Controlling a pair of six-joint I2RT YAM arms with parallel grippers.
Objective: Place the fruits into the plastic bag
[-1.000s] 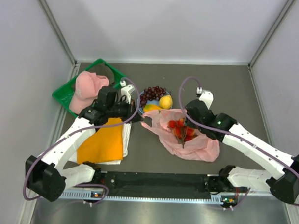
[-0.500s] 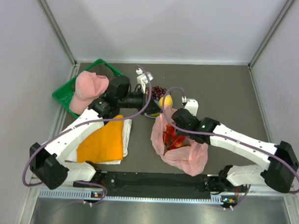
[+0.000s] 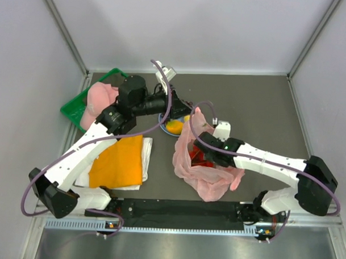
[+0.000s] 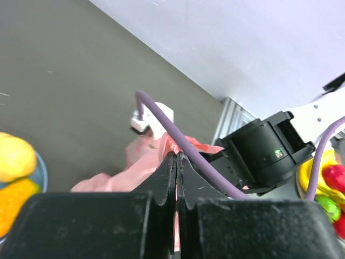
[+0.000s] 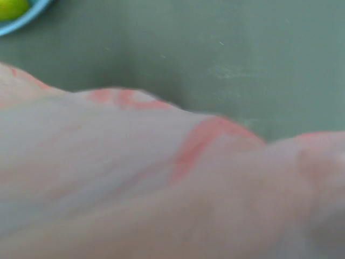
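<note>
Pinching the bag (image 3: pixel 208 176) by its rim in the left end effector (image 4: pixel 176 157), holding it up beside the plate (image 4: pixel 42 171). Hiding the right end effector (image 3: pixel 208 152) against the bag: cannot tell its grip. Probably mid-filling: red fruits (image 3: pixel 197 159) inside, needing lemon (image 4: pixel 13 156) and mango (image 4: pixel 13 202) fetched next.

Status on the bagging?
Left gripper shut on bag rim. Right gripper at bag, jaws hidden. Red fruits in bag; lemon, mango on plate. Left arm over plate.

left arm (image 3: pixel 87 152) stretched forward — tool (image 4: pixel 176 157) pinched shut, right arm (image 3: pixel 268 163) folded inward
</note>
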